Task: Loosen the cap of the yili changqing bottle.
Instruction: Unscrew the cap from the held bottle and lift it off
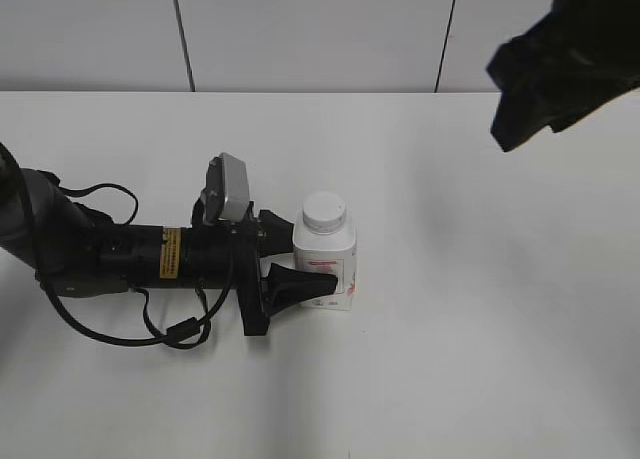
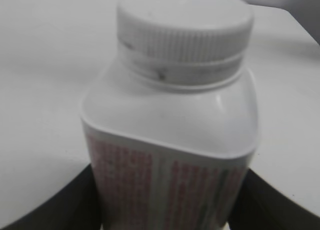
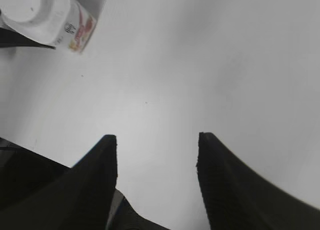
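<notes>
Clamping the bottle (image 1: 327, 264) low on its body, the left end effector (image 1: 300, 259) has one finger on each side of the labelled walls, so the squarish sides give it flat faces to press on and keep the bottle from turning. That grip leaves the neck and the cap (image 1: 323, 210) fully exposed above. The bottle stands upright on the bench (image 1: 480, 329), near the middle, with the left arm lying low along the surface to the left of it. The right end effector (image 3: 157, 155) hangs high at the far right, well apart from the bottle, its fingers spread with nothing between them. Judging by this, it is free to come over and twist the cap, which seems fully seated.
</notes>
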